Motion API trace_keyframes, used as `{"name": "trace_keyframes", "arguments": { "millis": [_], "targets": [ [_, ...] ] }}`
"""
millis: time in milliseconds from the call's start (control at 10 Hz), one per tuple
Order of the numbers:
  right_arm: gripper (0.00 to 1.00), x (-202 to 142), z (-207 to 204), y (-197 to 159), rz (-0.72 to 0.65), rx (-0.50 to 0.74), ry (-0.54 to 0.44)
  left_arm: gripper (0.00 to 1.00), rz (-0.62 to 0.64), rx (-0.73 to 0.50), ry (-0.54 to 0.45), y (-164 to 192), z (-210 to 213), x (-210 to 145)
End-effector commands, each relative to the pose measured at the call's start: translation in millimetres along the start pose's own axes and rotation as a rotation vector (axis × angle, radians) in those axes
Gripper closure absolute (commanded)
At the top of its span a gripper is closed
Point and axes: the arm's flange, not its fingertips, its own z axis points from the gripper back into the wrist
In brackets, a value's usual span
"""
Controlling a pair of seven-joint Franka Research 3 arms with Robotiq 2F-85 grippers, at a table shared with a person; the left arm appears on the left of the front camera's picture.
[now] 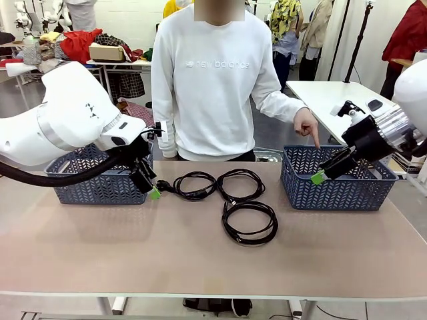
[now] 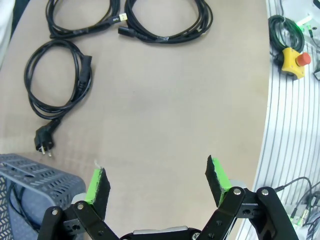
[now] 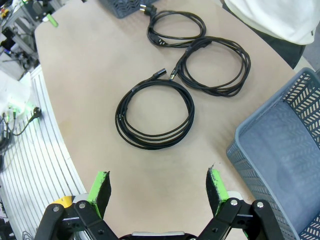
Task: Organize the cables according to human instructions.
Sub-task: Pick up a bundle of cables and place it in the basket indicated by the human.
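Observation:
Three coiled black cables lie in the middle of the table: one at the left (image 1: pixel 193 184) with its plug toward the left basket, one beside it (image 1: pixel 241 183), one nearer me (image 1: pixel 250 224). In the left wrist view they are the plugged coil (image 2: pixel 55 82) and two farther coils (image 2: pixel 82 20) (image 2: pixel 167 20). The right wrist view has them too (image 3: pixel 155 115) (image 3: pixel 212 65) (image 3: pixel 175 27). My left gripper (image 1: pixel 148 185) (image 2: pixel 156 170) hangs open by the left basket (image 1: pixel 100 183). My right gripper (image 1: pixel 323 173) (image 3: pixel 157 175) is open in front of the right basket (image 1: pixel 333 183). The person's hand (image 1: pixel 308 127) points down into the right basket.
Both blue-grey baskets stand at the far side of the table, left (image 2: pixel 30 182) and right (image 3: pixel 285 150). A dark cord-like shape lies inside the left basket; I cannot tell what it is. A yellow box with a red stop button (image 2: pixel 294 61) sits off the table edge.

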Motion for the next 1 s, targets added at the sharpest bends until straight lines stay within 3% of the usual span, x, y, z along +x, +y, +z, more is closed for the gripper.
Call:
{"name": "trace_keyframes", "arguments": {
  "millis": [0, 400, 900],
  "targets": [
    [0.0, 1, -1, -3, 0.019, 0.016, -0.027, 0.0, 0.003, 0.003, -0.001, 3, 1, -1],
    [0.0, 0, 0, 0, 0.0, 0.0, 0.0, 0.0, 0.003, 0.003, -0.001, 3, 1, -1],
    [0.0, 46, -47, 23, -0.2, -0.01, 0.118, 0.0, 0.003, 0.003, -0.001, 3, 1, -1]
  ]
}}
